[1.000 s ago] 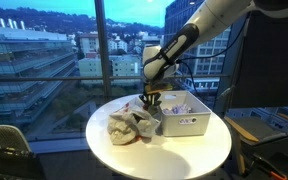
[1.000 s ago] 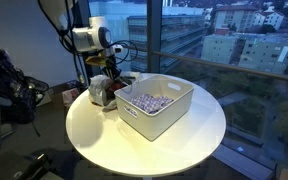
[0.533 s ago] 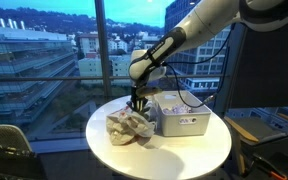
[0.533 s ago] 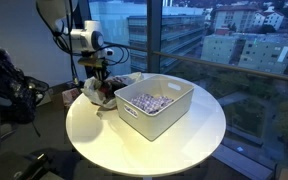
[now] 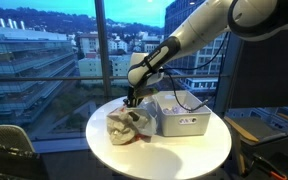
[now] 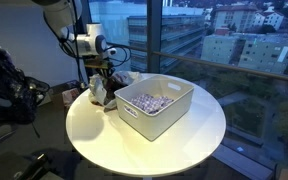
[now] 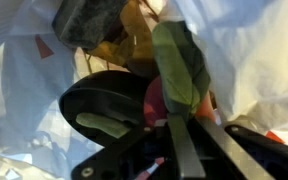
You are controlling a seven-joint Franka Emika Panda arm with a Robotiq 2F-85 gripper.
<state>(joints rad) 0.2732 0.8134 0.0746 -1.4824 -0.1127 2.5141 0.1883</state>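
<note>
My gripper [image 5: 131,99] hangs just above a crumpled white plastic bag [image 5: 128,127] on the round white table [image 5: 174,155]; both exterior views show it there [image 6: 103,82]. In the wrist view the gripper [image 7: 189,116] is shut on a small green, leaf-shaped item [image 7: 179,62] with a red-pink part [image 7: 156,100] beneath it. Under the item the bag [image 7: 19,90] gapes open, with a black rounded object [image 7: 104,98] and yellowish things [image 7: 134,35] inside. What the held item is, I cannot tell.
A white rectangular bin [image 5: 182,114] holding several small pale pieces [image 6: 149,100] stands on the table beside the bag. Tall windows rise behind the table, and a chair [image 5: 4,150] sits near its edge. Dark equipment [image 6: 9,95] stands beside the table.
The arm has swung away from the bin's edge to above the plastic bag and come lower, with the jaws still shut on the green item.
</note>
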